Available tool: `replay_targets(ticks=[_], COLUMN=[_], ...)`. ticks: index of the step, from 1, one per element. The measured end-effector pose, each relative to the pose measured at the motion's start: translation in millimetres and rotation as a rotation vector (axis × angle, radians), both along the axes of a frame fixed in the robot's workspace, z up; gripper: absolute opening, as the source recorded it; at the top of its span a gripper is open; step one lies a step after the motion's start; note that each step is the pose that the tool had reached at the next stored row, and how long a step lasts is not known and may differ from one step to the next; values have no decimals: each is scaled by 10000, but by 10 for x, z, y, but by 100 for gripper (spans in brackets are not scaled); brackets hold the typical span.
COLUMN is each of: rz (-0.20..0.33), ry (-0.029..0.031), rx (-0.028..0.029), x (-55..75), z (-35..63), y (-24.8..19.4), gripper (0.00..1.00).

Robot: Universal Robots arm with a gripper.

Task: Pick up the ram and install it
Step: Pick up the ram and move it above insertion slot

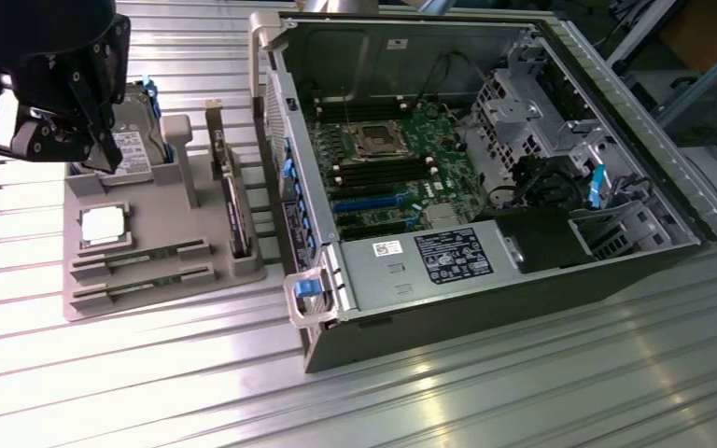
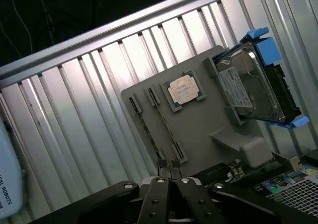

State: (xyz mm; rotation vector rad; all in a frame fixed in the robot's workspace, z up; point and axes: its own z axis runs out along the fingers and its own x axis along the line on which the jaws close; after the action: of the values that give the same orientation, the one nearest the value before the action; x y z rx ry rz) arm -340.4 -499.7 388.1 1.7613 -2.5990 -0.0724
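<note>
Black claw, tips together and empty, hovers over the grey plastic tray. Thin green ram sticks lie slotted there, six o'clock from the square silver CPU chip, exterior view.

Thin green ram, seated in grey tray slot, untouched, twin stick alongside.

Gripper: matte black, with two slim flat fingers on jointed black linkage arms. Each pivot is fixed with a round silver screw. Wrist housing: black and blocky, with a pale grey bracket on one side. White casing: carries dark lettering ending "ROBOTS".
</note>
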Motion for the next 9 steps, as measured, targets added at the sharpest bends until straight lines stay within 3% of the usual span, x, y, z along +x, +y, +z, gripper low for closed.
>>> replay_targets(ticks=[9], rz=[1123], ry=[0], rx=[0], x=[1], z=[0], y=[0], gripper=[10])
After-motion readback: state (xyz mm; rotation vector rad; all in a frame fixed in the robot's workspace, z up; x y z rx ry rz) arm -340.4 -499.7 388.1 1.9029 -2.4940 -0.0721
